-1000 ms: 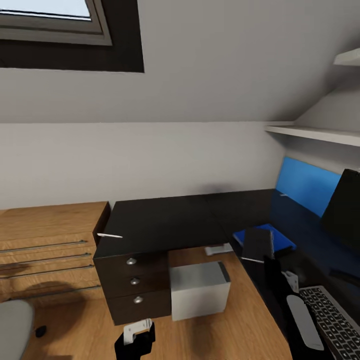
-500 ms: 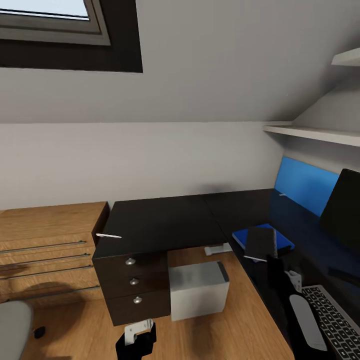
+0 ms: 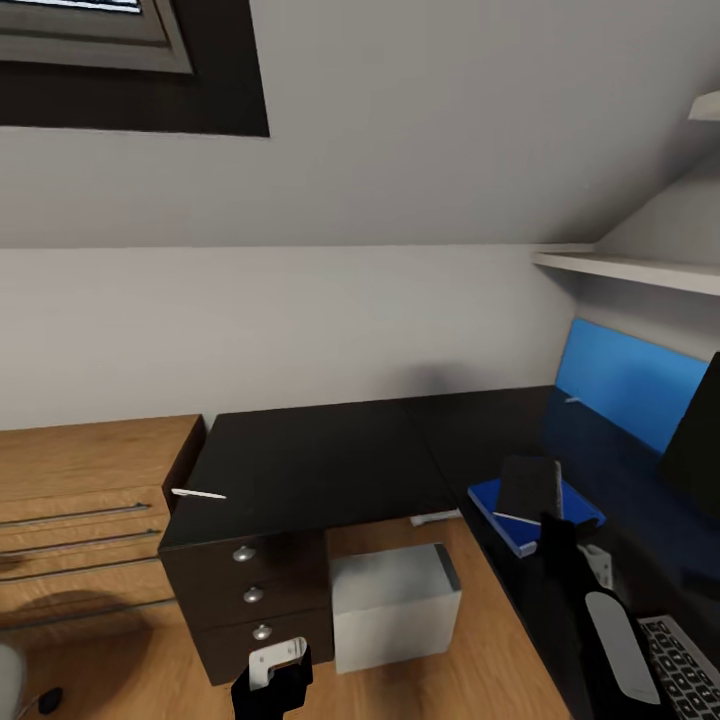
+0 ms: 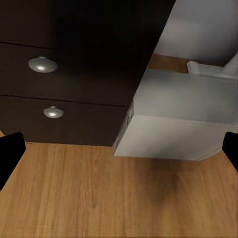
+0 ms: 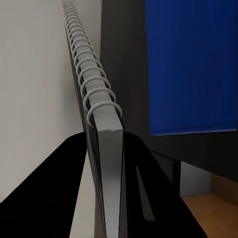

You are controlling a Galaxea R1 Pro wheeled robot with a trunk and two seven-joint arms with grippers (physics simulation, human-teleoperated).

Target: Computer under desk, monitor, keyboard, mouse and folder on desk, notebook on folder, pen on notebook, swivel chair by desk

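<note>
Right tool [image 5: 106,163] clamps dark grey spiral-bound notebook [image 3: 530,487] above bright blue flat folder [image 3: 535,510] on black worktop [image 3: 310,450] (left tool [image 4: 119,148] spread wide, idle); lower flat, square to folder.

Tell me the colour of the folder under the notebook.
Bright blue folder, clearest in the head view, beneath the dark grey notebook.

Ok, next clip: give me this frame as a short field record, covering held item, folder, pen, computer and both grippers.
held item: notebook, spiral-bound, clamped edge-on in the right gripper
notebook position: above the folder; contact cannot be told
folder: flat on the desk, near its inner corner
pen: on the desk's far left edge, not on the stack
computer: on the floor in the desk's recess, beside the drawers
left gripper: open, low in front of the drawers
</note>
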